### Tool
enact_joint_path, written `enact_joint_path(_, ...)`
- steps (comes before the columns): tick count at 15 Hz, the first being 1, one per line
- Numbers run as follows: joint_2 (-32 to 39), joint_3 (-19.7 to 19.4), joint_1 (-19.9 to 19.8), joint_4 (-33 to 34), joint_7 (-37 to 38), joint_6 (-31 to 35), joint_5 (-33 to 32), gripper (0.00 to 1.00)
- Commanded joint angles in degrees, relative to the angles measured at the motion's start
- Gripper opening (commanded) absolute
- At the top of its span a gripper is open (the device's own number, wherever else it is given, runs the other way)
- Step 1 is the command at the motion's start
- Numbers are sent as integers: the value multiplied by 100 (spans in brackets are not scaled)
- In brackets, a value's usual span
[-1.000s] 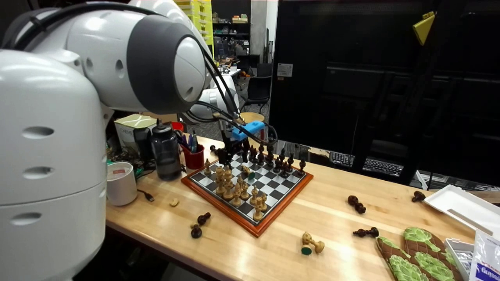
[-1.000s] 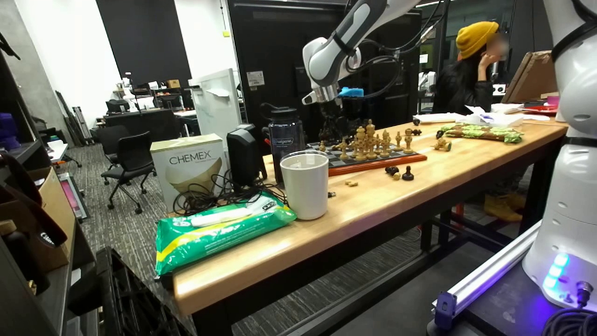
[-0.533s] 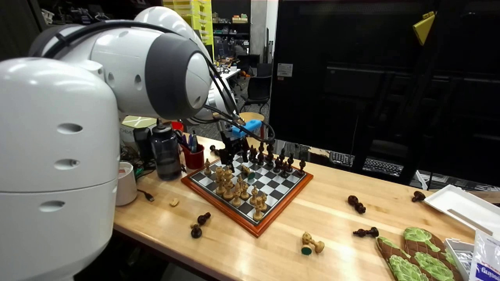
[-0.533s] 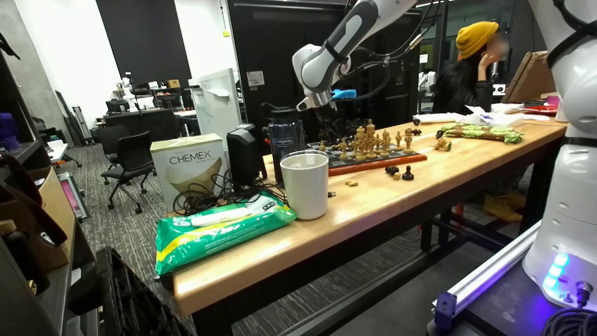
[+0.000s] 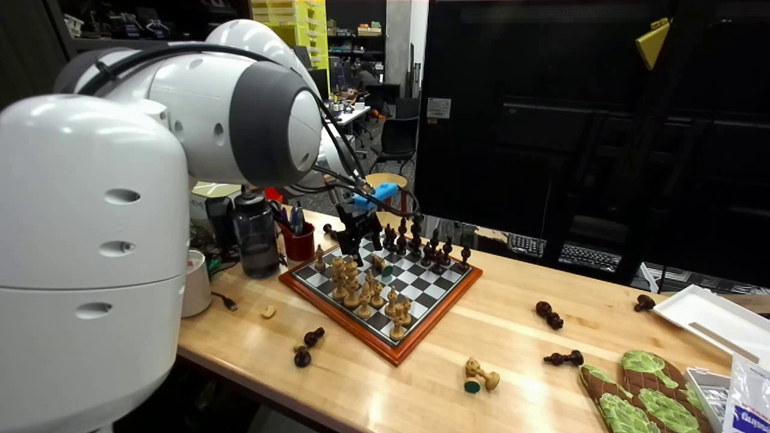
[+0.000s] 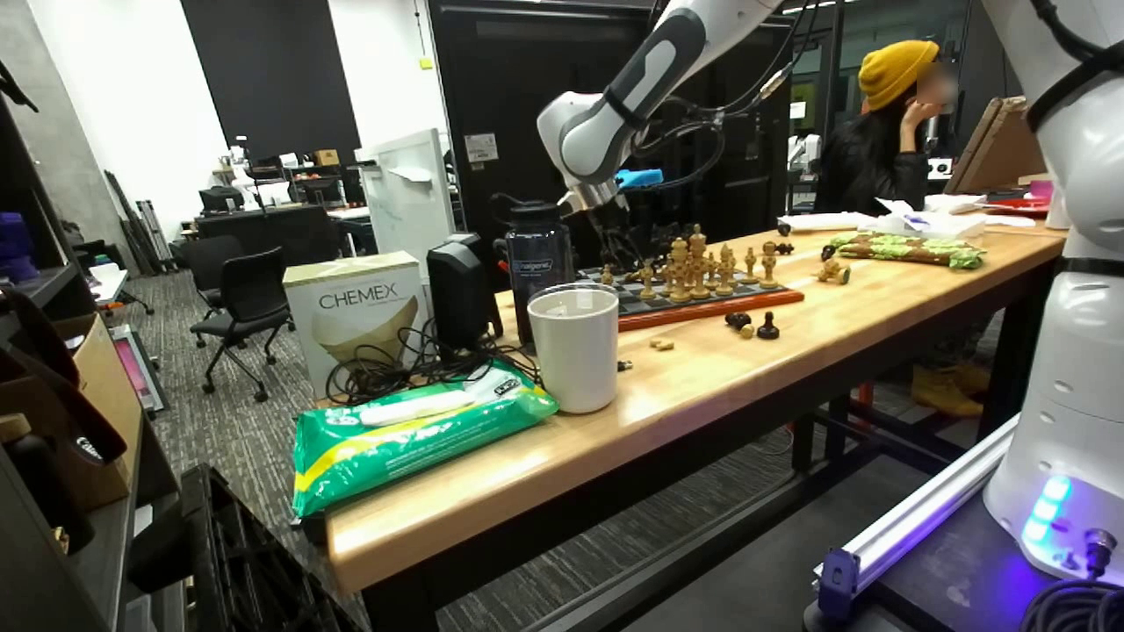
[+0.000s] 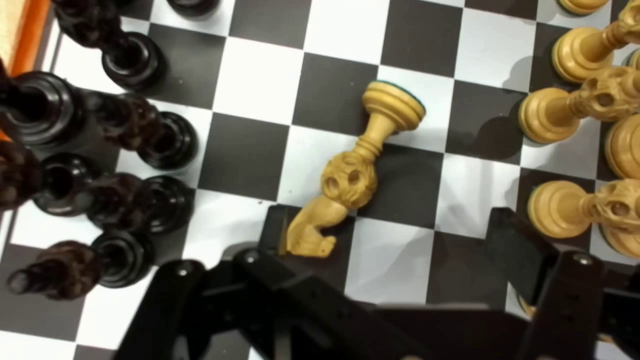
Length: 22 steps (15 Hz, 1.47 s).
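Over the chessboard (image 5: 432,291), my gripper (image 7: 392,230) hangs slightly lower than a second ago, apparently bringing me nearer the pale knight (image 7: 349,180) lying there; my fingers (image 7: 272,230) spread wide, holding nothing, one beside the knight's head.

Glare streaks the bright tabletop (image 5: 499,322) (soft shadows fall across the chessboard (image 7: 417,185)).

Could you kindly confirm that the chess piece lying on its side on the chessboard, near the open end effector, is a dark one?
Not quite: the wrist view shows that this chess piece is pale tan, not dark. It does lie on its side on the chessboard, near the open end effector.
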Motion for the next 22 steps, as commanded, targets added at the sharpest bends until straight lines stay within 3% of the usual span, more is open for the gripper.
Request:
enact_joint_path(1,35,-27,86,66,122,-31,-204,100)
enact_joint_path(18,272,-138,30,138,473,123,-391,100)
enact_joint_path(19,294,-136,31,159,461,127,-390,75)
enact_joint_path(21,331,-131,29,209,436,111,-372,68)
enact_joint_path(22,342,-128,27,241,423,109,-360,59)
